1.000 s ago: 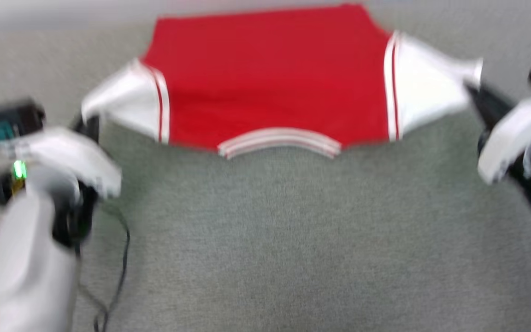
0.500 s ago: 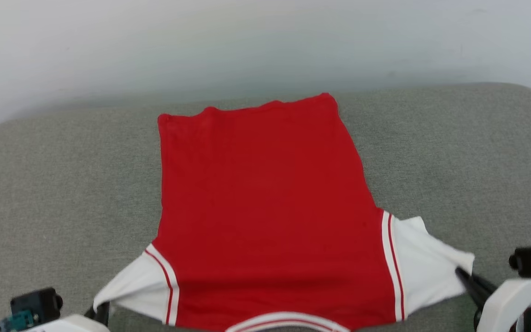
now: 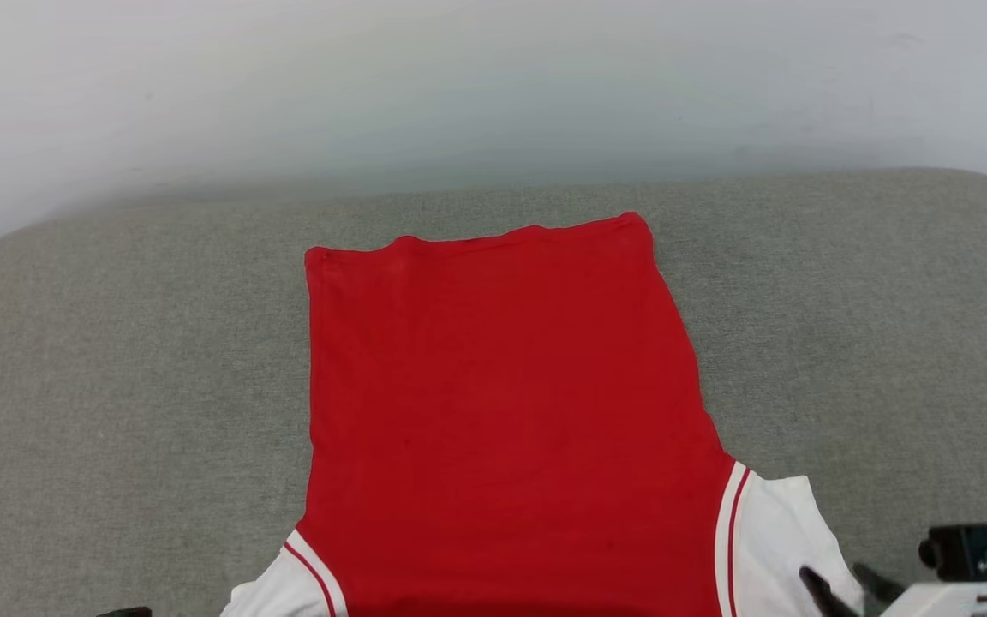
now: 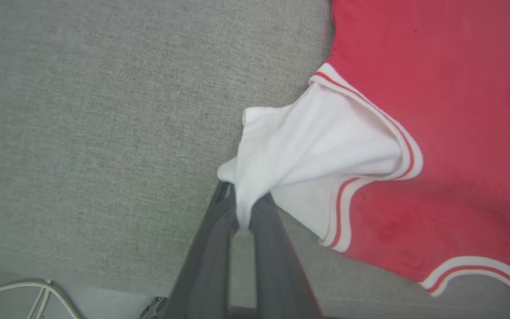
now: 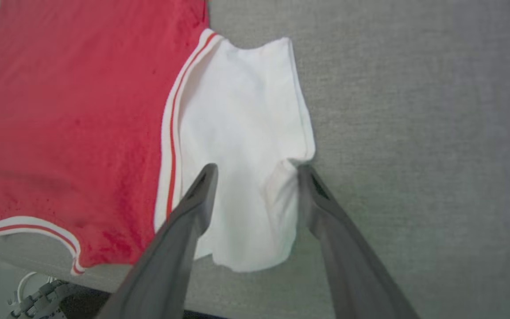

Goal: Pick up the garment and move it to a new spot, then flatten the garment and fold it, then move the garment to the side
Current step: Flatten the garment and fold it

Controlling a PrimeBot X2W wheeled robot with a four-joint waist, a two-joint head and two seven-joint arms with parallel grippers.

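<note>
On the grey cushion [image 3: 116,386] before you, the shirt [image 3: 502,411] lies flat, hem far. Your left gripper [image 4: 241,208] pinches the left sleeve [image 4: 308,146]; your right gripper [image 5: 257,172] stands spread wide over the right sleeve [image 5: 241,110].

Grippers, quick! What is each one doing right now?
Left gripper: shut on the red jersey's white sleeve.
Right gripper: open over the other white sleeve, holding nothing.

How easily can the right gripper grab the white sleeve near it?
Probably yes, easily. The right gripper is open and poised right over the sleeve, which lies on the grey surface with nothing in the way.
</note>
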